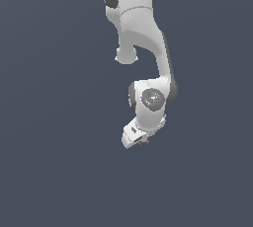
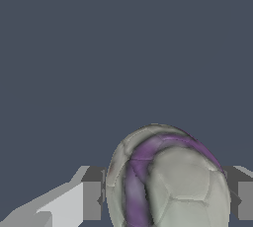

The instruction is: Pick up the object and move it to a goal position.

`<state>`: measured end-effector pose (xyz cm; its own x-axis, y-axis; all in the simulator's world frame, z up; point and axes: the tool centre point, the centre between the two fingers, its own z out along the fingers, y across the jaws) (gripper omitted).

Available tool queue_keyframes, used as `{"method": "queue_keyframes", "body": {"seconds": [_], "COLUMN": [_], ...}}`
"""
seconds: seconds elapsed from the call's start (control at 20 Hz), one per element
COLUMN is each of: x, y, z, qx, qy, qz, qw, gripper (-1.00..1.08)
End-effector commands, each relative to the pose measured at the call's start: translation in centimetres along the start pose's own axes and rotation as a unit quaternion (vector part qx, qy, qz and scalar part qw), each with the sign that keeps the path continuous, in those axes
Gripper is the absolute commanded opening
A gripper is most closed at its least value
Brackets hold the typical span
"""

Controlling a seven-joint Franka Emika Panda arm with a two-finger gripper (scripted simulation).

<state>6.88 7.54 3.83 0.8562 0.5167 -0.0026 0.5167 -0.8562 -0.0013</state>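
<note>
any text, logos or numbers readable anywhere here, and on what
None: no words, numbers or signs show in either view.
The ball has only purple streaks and seam lines, no lettering.
The gripper and the white arm carry no labels, and the grey background is plain.

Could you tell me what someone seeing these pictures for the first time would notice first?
In the wrist view, the off-white ball with purple markings fills the space between the gripper fingers, which flank it on both sides. In the exterior view, the white arm reaches down against a plain dark background, the ball barely visible at its tip.
</note>
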Motion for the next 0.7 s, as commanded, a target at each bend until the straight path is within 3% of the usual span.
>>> {"method": "queue_keyframes", "body": {"seconds": [0.0,0.65], "x": [-0.2,-5.1], "y": [0.2,2.7], "z": [-0.5,-7.3], "qx": [-0.001,-0.001], "qy": [0.001,0.001], "qz": [0.0,0.0], "qw": [1.0,1.0], "gripper": [-1.0,-1.0]}}
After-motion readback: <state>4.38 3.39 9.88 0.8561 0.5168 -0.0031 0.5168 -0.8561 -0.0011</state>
